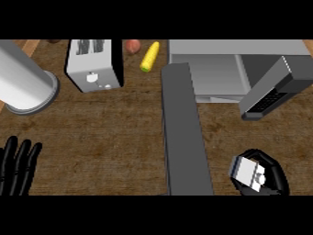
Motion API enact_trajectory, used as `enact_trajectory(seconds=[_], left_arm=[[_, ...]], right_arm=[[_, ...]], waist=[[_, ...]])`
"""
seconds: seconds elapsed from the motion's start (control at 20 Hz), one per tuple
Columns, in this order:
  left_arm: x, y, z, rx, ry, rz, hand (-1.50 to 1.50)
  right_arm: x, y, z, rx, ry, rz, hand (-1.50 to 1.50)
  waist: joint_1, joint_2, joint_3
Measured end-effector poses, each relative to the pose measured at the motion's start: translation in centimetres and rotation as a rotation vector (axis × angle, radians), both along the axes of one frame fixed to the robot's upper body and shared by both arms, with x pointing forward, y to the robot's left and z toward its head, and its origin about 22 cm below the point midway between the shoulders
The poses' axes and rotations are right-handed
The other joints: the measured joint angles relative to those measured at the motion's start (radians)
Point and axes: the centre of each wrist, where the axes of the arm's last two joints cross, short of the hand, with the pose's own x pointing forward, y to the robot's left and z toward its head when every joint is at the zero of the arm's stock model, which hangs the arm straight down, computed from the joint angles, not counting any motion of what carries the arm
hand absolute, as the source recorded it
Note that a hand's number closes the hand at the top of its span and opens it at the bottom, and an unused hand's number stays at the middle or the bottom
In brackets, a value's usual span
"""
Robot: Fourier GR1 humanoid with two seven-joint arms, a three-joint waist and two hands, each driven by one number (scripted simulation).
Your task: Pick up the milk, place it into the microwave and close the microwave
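A white milk carton [248, 171] with a grey top sits in my right hand [272, 176], whose black fingers curl round it at the lower right. The grey microwave [220, 75] stands at the back right, its cavity open toward me. Its long grey door [184, 133] swings out to the front, running down the middle of the counter, left of the carton. My left hand [11, 167] rests at the lower left, fingers straight and pointing up, holding nothing.
A white toaster [94, 64] stands at the back left centre. A large white cylinder [16, 75] leans at the far left. A yellow corn cob [150, 56] and a reddish item [132, 45] lie behind the door. The brown counter [104, 133] spreads between.
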Motion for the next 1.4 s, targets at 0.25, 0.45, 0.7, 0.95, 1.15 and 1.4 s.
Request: enact_trajectory(seconds=[0.25, 0.45, 0.7, 0.95, 1.15, 1.4], left_arm=[[-0.2, 0.6, -0.4, -0.009, 0.009, 0.001, -1.50], [0.0, 1.2, -0.8, -0.015, 0.022, 0.016, -1.50], [0.1, 1.7, -0.4, -0.016, 0.024, 0.026, -1.50], [0.2, 2.4, -0.7, -0.015, 0.027, 0.023, -1.50], [0.4, 2.9, -1.0, -0.011, 0.033, 0.025, -1.50], [0.3, 3.4, -0.8, -0.010, 0.035, 0.014, -1.50]], right_arm=[[0.4, 2.5, 0.4, 0.030, -0.047, 0.022, 1.50], [2.0, 4.8, 2.0, 0.045, -0.114, 0.020, 1.50], [4.3, 7.6, 4.7, 0.036, -0.183, 0.026, 1.50], [7.7, 10.4, 7.9, -0.031, -0.205, 0.025, 1.50], [10.7, 12.0, 9.9, -0.105, -0.182, -0.026, 1.50], [15.1, 11.8, 12.1, -0.208, -0.141, -0.095, 1.50]], waist=[[-0.005, -0.001, 0.000], [-0.007, 0.000, 0.001], [-0.006, 0.000, 0.001], [-0.003, 0.001, 0.001], [0.002, 0.003, 0.002], [0.013, 0.006, 0.002]])
